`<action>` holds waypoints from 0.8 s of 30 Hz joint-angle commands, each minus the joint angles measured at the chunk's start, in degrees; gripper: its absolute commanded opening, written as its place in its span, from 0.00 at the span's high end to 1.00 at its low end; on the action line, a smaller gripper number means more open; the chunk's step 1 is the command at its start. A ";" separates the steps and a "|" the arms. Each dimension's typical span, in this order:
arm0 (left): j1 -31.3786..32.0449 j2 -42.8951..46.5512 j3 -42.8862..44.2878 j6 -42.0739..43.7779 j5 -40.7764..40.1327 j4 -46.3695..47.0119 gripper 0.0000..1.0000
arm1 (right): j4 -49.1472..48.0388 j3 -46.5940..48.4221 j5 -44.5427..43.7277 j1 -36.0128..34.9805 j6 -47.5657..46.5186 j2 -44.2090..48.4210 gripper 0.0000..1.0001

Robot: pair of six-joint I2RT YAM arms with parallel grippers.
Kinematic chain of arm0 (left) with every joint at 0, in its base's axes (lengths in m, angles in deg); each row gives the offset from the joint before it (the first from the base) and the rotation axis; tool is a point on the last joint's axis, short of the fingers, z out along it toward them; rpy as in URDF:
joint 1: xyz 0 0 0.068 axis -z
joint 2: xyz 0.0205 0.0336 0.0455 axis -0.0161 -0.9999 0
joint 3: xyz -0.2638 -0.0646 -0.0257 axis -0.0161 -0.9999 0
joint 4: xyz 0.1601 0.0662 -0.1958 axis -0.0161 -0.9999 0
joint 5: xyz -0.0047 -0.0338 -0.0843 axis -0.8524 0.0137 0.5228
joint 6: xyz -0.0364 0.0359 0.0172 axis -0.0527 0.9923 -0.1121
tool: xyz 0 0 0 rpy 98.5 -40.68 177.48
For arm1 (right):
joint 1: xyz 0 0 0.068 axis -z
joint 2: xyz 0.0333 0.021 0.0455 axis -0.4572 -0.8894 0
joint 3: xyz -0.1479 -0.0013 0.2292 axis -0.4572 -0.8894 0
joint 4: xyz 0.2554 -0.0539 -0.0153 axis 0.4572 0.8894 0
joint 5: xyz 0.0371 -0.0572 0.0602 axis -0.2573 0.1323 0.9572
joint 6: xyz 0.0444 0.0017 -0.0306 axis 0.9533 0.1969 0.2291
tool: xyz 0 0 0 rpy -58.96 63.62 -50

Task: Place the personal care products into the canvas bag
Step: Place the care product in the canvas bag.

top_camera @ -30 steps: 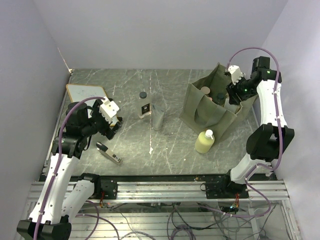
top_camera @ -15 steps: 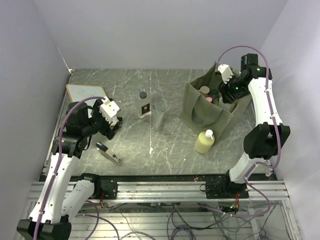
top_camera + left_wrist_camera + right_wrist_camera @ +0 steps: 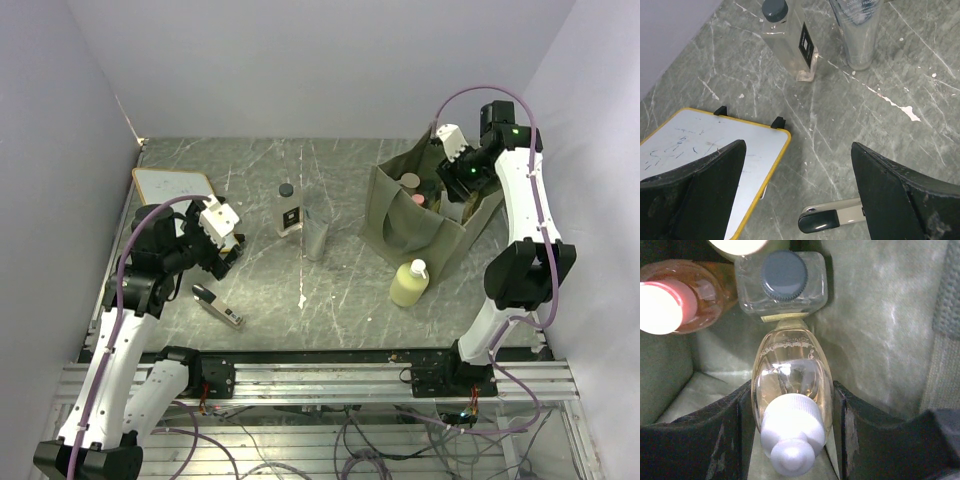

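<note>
Reaching down from above, the right gripper (image 3: pixel 458 182) sits inside the open mouth of the canvas bag (image 3: pixel 400 225), which stands on the table (image 3: pixel 340 290). A yellow-green bottle (image 3: pixel 408 284) stands just beside the bag's near wall, while a grey container (image 3: pixel 315 236) and a clear bottle (image 3: pixel 289 212) stand well apart from the bag, toward the left arm. Farther from the bag lie a gadget (image 3: pixel 218 307) and a white board (image 3: pixel 170 185), with the left gripper (image 3: pixel 226 250) hovering between them. From the left wrist, the left gripper (image 3: pixel 797 150) is spread wide and holds nothing, above the board (image 3: pixel 700 150) and gadget (image 3: pixel 830 217), with the clear bottle (image 3: pixel 790 37) and grey container (image 3: pixel 857 30) beyond. From the right wrist, inside the bag (image 3: pixel 880 315), the right gripper (image 3: pixel 792 440) is clamped on both sides of a white-capped bottle (image 3: pixel 792 375) of amber liquid. Beyond it, 1 square bottle (image 3: pixel 782 280) with a dark cap and 1 orange bottle (image 3: pixel 700 290) with a pink cap stand side by side.
</note>
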 commanded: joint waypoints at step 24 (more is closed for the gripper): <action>-0.51 1.05 -1.03 1.75 2.79 1.25 0.03 | -3.14 -7.31 -5.15 2.29 -3.57 -0.81 0.88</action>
